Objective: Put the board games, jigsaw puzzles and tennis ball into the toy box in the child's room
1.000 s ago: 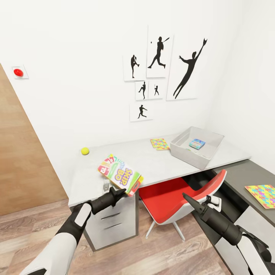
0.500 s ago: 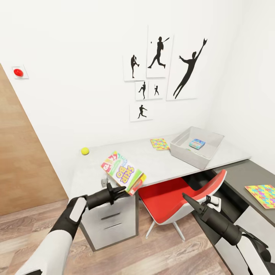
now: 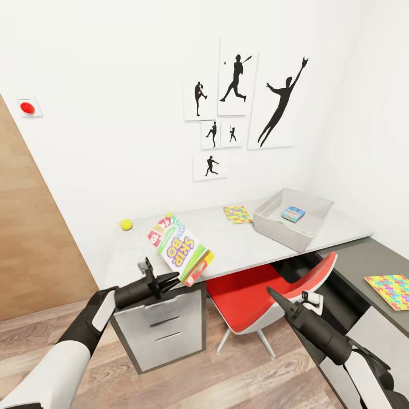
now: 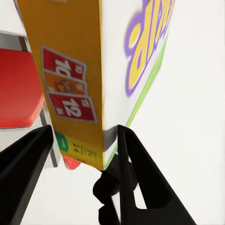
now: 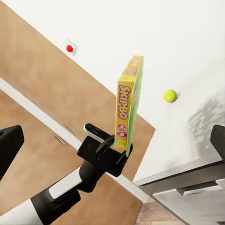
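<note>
My left gripper (image 3: 172, 279) is shut on the lower edge of a yellow-green-red board game (image 3: 180, 253), held tilted above the front left of the table (image 3: 250, 241). The wrist views show the box (image 4: 93, 79) between the black fingers (image 4: 136, 159), and edge-on (image 5: 128, 108) above that gripper (image 5: 115, 152). My right gripper (image 3: 277, 297) hangs open in front of the red chair. The grey toy box (image 3: 284, 233) stands at the table's right end with a pale blue board game (image 3: 292, 213) inside. One jigsaw puzzle (image 3: 237, 214) lies beside it, another (image 3: 391, 289) on the dark section. The tennis ball (image 3: 126, 225) rests far left. The bed is out of view.
A red and white chair (image 3: 258, 295) is tucked under the table between my arms. White drawers (image 3: 165, 329) stand below the table's left end. A wooden panel (image 3: 28, 238) and a red wall button (image 3: 26, 107) are on the left; baseball pictures (image 3: 238, 85) hang above.
My left arm has drawn back to the left and the board game now stands more upright, a little higher. The right gripper has shifted slightly left.
</note>
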{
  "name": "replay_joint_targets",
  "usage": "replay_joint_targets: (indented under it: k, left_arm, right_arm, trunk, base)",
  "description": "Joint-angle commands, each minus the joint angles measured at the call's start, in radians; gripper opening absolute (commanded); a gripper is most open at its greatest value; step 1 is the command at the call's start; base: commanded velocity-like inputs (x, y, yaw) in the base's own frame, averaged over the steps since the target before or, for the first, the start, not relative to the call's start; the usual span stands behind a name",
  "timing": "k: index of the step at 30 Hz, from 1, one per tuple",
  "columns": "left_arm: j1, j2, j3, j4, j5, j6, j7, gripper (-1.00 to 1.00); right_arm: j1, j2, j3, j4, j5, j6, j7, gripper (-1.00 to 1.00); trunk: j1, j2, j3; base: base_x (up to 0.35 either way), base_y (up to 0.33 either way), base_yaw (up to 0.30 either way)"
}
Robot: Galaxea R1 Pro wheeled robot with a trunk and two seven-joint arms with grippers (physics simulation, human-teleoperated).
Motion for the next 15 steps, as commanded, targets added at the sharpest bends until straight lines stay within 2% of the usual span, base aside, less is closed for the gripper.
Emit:
replay_joint_targets:
  k: [1, 4, 10, 15]
  left_arm:
    - [-0.001, 0.001, 0.0, 0.0, -0.001, 0.004, -0.006, -1.0]
    - [-0.001, 0.008, -0.002, -0.001, -0.001, 0.004, -0.027, -1.0]
    - [-0.001, 0.032, -0.038, -0.011, -0.004, -0.004, -0.153, -1.0]
    - [0.005, 0.047, -0.058, -0.074, -0.005, -0.005, -0.178, -1.0]
  right_arm:
    - [-0.001, 0.001, 0.0, 0.0, -0.007, 0.008, -0.002, 1.0]
    - [-0.001, 0.003, -0.001, 0.0, -0.007, 0.009, -0.007, 1.0]
    - [-0.001, 0.003, 0.0, 0.0, -0.007, 0.009, -0.01, 1.0]
    - [-0.001, 0.003, 0.0, 0.0, -0.007, 0.009, -0.01, 1.0]
  trunk:
    - [0.0, -0.001, -0.001]
    - [0.0, -0.001, -0.001]
    - [0.0, -0.001, -0.001]
    - [0.0, -0.001, -0.001]
  base:
    - [0.0, 0.0, 0.0]
    - [0.0, 0.0, 0.0]
    - [0.0, 0.0, 0.0]
    - [0.0, 0.0, 0.0]
